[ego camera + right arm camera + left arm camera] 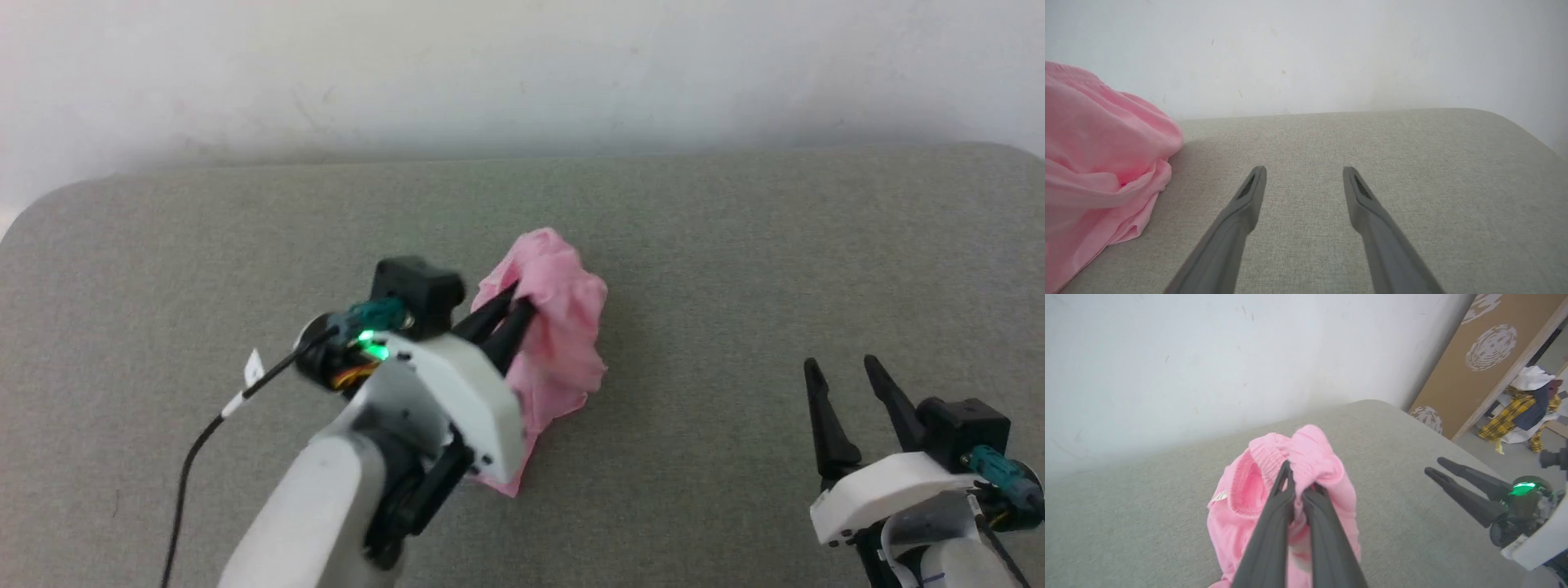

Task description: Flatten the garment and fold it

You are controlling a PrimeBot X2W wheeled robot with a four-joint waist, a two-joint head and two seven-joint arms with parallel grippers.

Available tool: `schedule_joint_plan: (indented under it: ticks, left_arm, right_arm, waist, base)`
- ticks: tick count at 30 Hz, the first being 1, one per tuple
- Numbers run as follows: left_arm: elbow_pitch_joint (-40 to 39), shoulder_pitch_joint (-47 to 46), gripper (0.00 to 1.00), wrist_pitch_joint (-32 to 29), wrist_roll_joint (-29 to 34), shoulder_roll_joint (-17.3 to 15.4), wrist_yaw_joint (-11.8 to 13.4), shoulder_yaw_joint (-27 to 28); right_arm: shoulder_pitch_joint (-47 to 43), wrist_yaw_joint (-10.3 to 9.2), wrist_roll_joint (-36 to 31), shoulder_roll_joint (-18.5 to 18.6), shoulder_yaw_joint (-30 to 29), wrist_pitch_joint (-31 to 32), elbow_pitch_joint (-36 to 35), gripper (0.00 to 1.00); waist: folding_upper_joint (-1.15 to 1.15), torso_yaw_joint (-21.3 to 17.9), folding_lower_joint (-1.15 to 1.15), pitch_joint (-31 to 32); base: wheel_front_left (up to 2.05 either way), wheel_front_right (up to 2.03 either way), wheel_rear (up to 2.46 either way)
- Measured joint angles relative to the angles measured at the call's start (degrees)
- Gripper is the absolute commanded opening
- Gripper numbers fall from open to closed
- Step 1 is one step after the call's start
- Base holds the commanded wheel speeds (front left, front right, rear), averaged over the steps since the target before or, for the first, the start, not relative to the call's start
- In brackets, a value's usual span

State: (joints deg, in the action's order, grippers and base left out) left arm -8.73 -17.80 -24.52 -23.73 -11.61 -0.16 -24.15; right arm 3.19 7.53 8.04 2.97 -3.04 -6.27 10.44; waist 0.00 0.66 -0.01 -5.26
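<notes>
Pink cloth, thin and limp: the garment [563, 327] hangs bunched from the left gripper over the middle of the grey upholstered surface [735, 245], a little left of centre in the head view and well short of the white wall [522, 65]. Left gripper [516, 300] is clenched on it. In the left wrist view both dark fingers [1274, 522] meet with a ridge of pink fabric pinched between them, just beside the gathered hem [1261, 457]. A small white label tag [1220, 495] shows at that hem, on the left side of the bundle. Right gripper [839, 365] rests well apart to the right, fingers spread, nothing between them. The right wrist view shows bare upholstery between the tips and the hanging cloth off to its left. Handling judgement: expect almost no weight and no stiffness. The cloth will drape, sag and fold onto itself when lifted, and it may drag on the textured upholstery rather than slide. A pinch on a single thin layer may slip, so take the gathered hem, which looks thicker and gives the fingers something to bite. For flattening, you likely want the second hold on the same hem, apart from the first, so the two grips can tension the edge. How many layers the left fingers hold cannot be told.
</notes>
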Motion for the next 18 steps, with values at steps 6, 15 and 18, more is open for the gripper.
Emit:
schedule_joint_plan:
  ticks: [6,15,18]
  left_arm:
    - [-0.74,-9.82,0.0,2.31,-4.26,6.55,-1.4,-0.89]
    - [0.57,-15.45,0.0,8.11,-7.03,7.59,0.83,1.55]
    - [3.44,-10.61,0.0,8.93,-7.12,5.35,1.75,3.01]
  right_arm:
    - [0.07,0.0,0.77,0.01,-0.12,-0.54,2.16,1.0]
    - [0.24,0.0,1.75,0.03,-1.42,-2.43,4.81,1.0]
    - [0.3,0.0,1.72,0.04,-2.3,-2.8,5.03,1.0]
  waist:
    - [0.0,-2.36,0.0,0.9]
    - [0.0,-5.7,0.0,1.71]
    - [0.0,-5.51,0.01,1.31]
  base:
    - [0.0,0.0,0.0]
    - [0.0,0.0,0.0]
    - [0.0,0.0,0.0]
